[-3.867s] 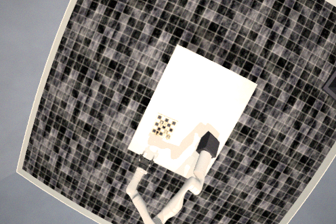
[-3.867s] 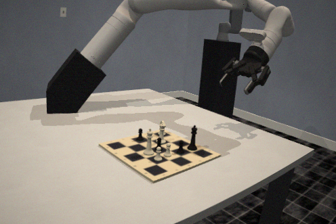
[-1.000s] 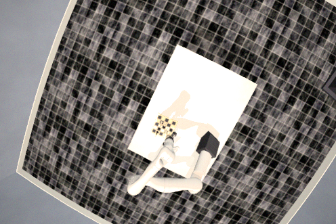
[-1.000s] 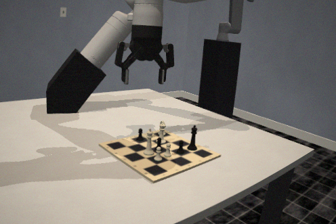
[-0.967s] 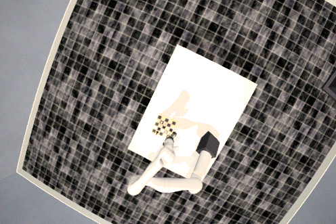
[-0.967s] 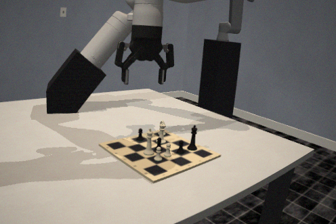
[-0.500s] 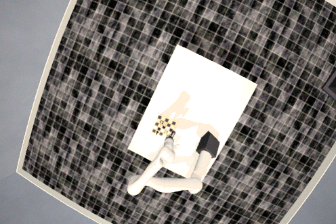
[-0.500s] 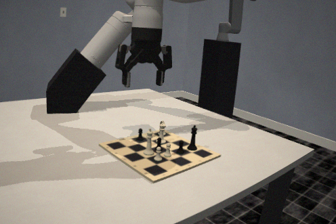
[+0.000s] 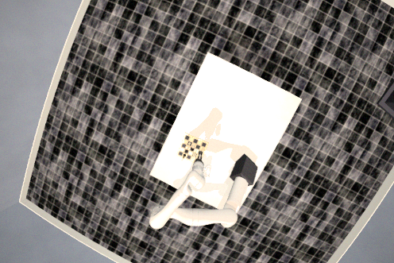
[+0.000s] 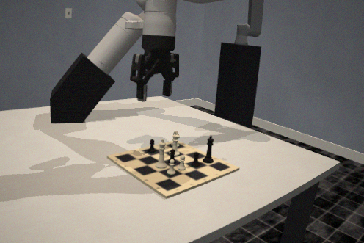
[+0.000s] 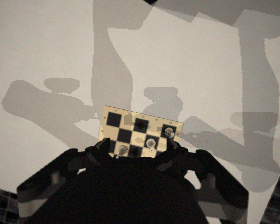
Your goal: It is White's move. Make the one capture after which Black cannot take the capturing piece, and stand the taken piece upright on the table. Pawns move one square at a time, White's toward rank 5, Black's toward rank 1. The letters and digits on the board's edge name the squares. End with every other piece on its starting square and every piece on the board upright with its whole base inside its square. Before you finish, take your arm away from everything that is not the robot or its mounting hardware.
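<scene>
A small wooden chessboard (image 10: 175,169) lies on the white table, toward its front edge. On it stand several white pieces: a tall one (image 10: 161,154), a bishop-like one (image 10: 176,143) and two pawns (image 10: 171,167) (image 10: 181,162). The black pieces are a tall queen-like one (image 10: 209,149) at the right, a pawn (image 10: 152,146) at the back, a pawn (image 10: 196,158) and one partly hidden (image 10: 172,154). All stand upright. My gripper (image 10: 154,92) is open and empty, high above the table behind the board. In the wrist view the board (image 11: 138,131) shows below, partly hidden by the fingers.
The arm's black base block (image 10: 78,89) stands on the table at the back left. A tall black column (image 10: 237,81) stands at the back right. The table's edge (image 10: 293,186) runs close to the board on the right.
</scene>
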### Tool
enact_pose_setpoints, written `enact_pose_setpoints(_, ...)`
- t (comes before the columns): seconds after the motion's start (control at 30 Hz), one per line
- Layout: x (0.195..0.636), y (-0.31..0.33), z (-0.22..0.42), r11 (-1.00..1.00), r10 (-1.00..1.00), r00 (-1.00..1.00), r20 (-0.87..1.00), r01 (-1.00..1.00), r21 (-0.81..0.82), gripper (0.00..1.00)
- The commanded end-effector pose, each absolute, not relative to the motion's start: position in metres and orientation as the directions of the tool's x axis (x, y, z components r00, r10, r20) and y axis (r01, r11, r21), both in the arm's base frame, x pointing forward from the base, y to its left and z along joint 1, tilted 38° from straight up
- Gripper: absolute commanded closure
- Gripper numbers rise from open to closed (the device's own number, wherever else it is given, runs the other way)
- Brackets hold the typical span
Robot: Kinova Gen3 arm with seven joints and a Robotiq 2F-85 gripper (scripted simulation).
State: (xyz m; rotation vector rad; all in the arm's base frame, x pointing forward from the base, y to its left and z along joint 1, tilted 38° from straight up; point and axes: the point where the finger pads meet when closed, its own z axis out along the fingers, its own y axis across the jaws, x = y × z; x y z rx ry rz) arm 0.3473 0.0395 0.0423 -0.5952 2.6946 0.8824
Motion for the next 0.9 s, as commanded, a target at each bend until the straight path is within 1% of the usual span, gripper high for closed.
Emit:
enact_pose_setpoints(0.0,0.348,0.041,0.041,0.710,-0.353,-0.852,-0.386,-0.513,0.482,0.00)
enact_pose_setpoints(0.17,0.348,0.044,0.036,0.635,-0.476,-0.746,-0.466,-0.658,0.405,0.00)
enact_pose_setpoints(0.23,0.348,0.044,0.036,0.635,-0.476,-0.746,-0.466,-0.658,0.405,0.00)
enact_pose_setpoints(0.5,0.349,0.049,0.030,0.482,-0.631,-0.540,-0.558,-0.836,0.264,0.00)
enact_pose_setpoints(0.73,0.350,0.052,0.026,0.350,-0.713,-0.367,-0.598,-0.925,0.150,0.00)
enact_pose_setpoints(0.8,0.350,0.052,0.026,0.350,-0.713,-0.367,-0.598,-0.925,0.150,0.00)
enact_pose_setpoints(0.87,0.350,0.053,0.025,0.317,-0.728,-0.324,-0.604,-0.940,0.123,0.00)
